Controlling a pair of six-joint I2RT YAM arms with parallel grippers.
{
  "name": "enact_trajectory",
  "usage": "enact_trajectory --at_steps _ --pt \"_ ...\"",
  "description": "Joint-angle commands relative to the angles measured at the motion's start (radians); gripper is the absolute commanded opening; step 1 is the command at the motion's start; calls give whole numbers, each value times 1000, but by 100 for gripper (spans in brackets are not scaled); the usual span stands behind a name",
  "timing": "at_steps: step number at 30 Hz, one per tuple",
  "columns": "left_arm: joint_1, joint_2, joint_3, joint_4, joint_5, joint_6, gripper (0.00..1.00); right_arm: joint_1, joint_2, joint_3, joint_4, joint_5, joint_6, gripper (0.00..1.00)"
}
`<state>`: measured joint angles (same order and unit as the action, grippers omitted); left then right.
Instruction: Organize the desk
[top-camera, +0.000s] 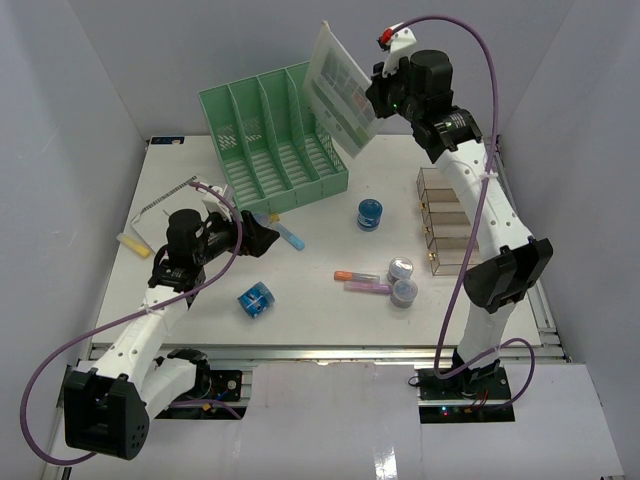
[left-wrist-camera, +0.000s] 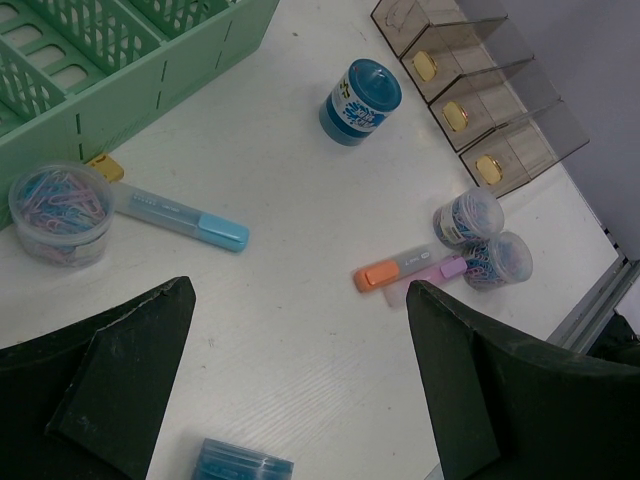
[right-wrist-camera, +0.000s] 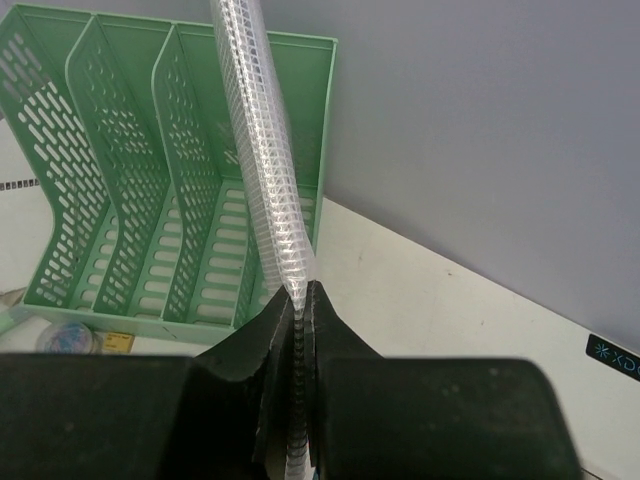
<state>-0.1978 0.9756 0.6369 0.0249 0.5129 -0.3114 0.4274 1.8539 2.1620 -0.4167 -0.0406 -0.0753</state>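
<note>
Right gripper (right-wrist-camera: 300, 300): is pinching the translucent mesh pouch by its edge, holding it above the green file rack (right-wrist-camera: 130, 200).
Left gripper (left-wrist-camera: 300, 295): is hanging spread wide over the desk (left-wrist-camera: 280, 180).

The desk (top-camera: 320, 322) is matt white, the slotted file rack (top-camera: 275, 150) green plastic, the compartment tray (top-camera: 440, 215) clear glossy plastic.

Translucent mesh pouch in right gripper (top-camera: 376, 97) above green file rack (top-camera: 268, 140)
</note>
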Motion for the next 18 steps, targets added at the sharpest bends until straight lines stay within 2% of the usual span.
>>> enact_trajectory --at_steps 1,18 --pt "1 -7 37 1 3 16 98 1 11 41 121 -16 52 8" --pt "1 12 38 1 1 20 98 -2 60 55 134 -61 207 8"
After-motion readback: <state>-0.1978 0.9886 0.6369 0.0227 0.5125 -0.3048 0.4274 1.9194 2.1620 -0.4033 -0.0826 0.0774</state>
